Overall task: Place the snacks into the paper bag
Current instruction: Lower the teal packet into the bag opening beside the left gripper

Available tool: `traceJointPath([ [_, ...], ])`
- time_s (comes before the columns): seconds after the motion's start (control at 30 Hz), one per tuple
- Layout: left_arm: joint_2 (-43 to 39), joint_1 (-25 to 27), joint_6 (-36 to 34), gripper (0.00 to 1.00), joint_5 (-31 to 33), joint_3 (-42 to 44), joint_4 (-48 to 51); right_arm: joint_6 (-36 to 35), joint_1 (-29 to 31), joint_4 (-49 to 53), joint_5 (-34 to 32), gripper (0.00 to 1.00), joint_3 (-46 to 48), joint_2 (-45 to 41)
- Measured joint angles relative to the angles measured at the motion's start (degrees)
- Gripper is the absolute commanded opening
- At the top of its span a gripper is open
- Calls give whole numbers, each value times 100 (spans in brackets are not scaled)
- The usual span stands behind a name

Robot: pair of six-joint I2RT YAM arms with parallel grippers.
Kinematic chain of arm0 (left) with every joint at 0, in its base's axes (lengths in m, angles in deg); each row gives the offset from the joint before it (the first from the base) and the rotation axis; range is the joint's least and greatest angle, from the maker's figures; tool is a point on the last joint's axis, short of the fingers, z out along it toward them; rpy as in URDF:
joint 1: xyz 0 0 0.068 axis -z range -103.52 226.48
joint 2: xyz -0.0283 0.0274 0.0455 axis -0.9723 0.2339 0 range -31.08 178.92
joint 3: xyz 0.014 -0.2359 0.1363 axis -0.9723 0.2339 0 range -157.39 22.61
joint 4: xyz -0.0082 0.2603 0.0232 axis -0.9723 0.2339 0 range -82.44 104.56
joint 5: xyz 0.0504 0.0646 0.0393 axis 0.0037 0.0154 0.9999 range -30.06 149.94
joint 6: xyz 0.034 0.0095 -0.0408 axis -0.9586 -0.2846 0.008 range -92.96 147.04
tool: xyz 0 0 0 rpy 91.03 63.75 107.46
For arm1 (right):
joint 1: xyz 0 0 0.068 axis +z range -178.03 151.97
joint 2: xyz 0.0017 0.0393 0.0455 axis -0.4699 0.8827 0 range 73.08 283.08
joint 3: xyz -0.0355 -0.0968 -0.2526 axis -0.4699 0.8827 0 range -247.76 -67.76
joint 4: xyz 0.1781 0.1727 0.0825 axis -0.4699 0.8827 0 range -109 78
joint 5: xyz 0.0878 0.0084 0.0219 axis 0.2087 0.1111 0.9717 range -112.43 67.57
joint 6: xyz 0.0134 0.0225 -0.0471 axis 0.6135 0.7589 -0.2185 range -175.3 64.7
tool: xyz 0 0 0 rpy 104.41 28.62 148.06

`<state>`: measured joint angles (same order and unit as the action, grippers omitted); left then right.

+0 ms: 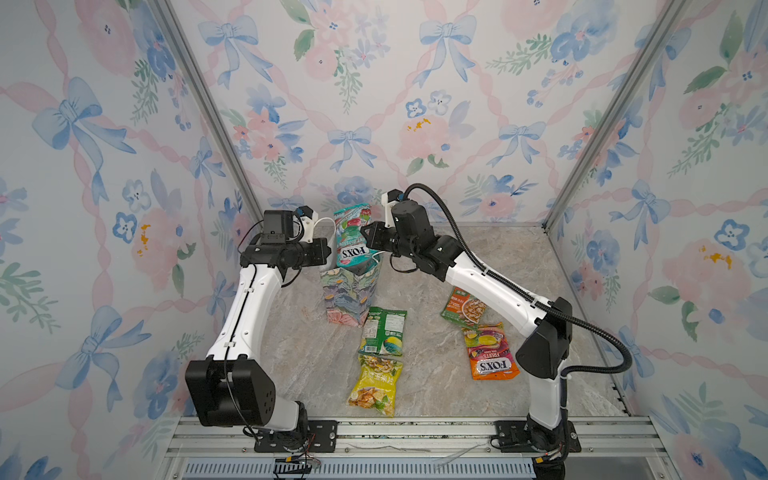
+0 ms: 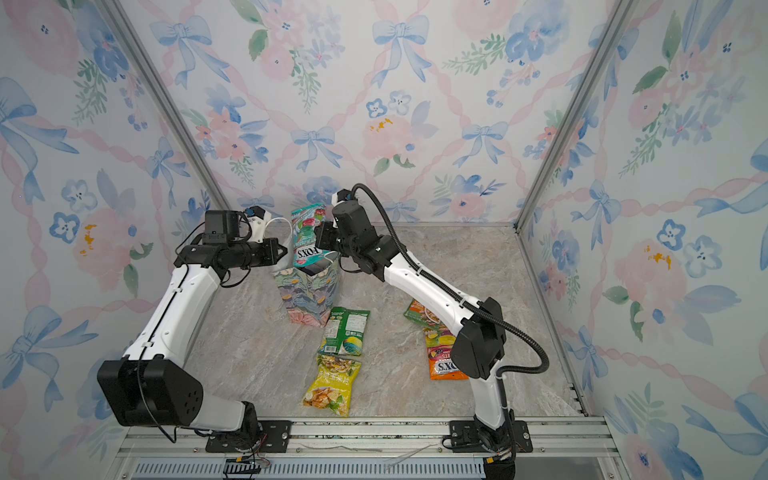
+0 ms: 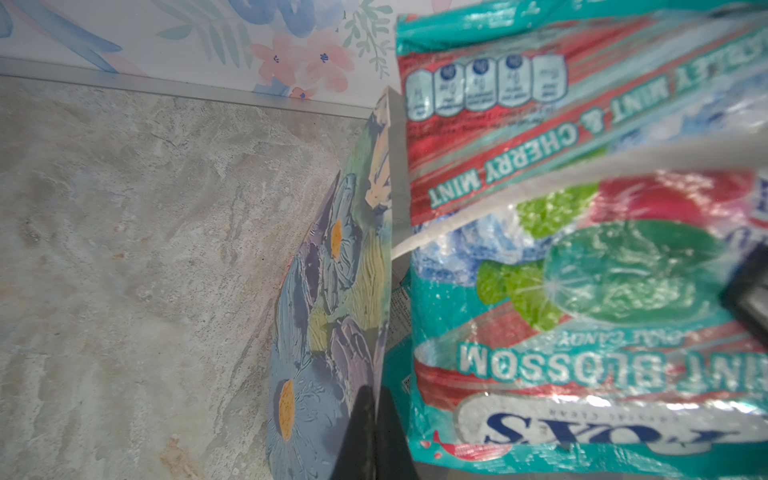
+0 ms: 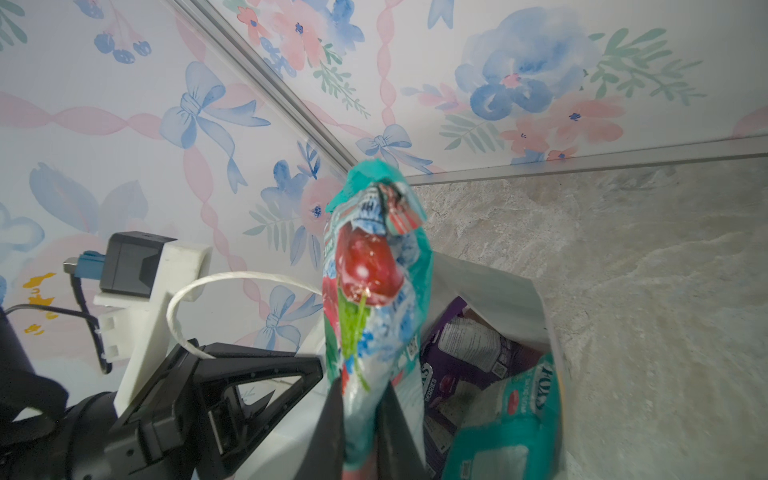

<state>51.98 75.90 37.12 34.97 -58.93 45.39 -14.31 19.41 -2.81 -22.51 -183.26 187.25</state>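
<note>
The job looked about half done. The right gripper (image 4: 360, 419) was clamped on a teal candy packet (image 1: 353, 232), holding it upright with its lower end at the mouth of the paper bag (image 1: 349, 297). The left gripper (image 3: 376, 415) pinched the bag's wall near the rim, keeping it open. Inside, a purple packet (image 4: 469, 349) and a second teal packet (image 4: 511, 419) already lay against the white lining. Four were left on the marbled table (image 1: 432, 345): a green packet (image 1: 383, 332), a yellow chip packet (image 1: 376, 384), an orange-green nut packet (image 1: 463, 309) and an orange candy packet (image 1: 490, 353). All were flat, glossy, crinkly film. The bag was stiff paper with a raised, brushy flower print and a white cord handle (image 4: 216, 282).
</note>
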Motion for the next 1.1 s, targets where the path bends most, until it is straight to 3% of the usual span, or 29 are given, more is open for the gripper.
traceJointPath([
  [0.53,0,0,0,0,4,2,0,146,0,-116,46,0,22,131],
  [1.1,0,0,0,0,2,4,4,243,-2,-605,-85,0,1003,-245],
])
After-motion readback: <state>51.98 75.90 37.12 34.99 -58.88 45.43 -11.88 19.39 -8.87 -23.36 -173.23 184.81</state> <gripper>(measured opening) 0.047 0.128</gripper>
